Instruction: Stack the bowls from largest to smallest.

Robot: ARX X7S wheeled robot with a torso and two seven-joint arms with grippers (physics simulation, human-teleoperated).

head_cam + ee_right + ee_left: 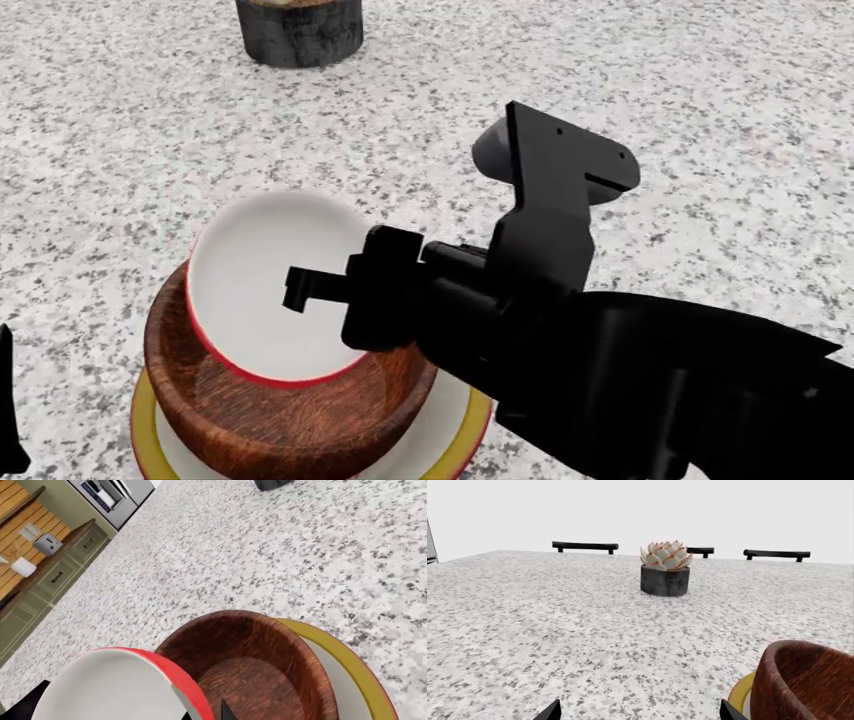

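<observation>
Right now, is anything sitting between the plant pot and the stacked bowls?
No. In the head view only bare speckled countertop lies between the dark pot and the wooden bowl.

Right pincer [300, 290] clamped, arm reaching leftward; left pincer [637, 712] spread.

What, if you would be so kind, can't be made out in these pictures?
- Head view: the right hand hides part of the red bowl; its grip is unclear.
- Left wrist view: the wooden bowl is cut by the edge; only the left hand's tips show.
- Right wrist view: the cream bowl's inner motif is covered.
</observation>
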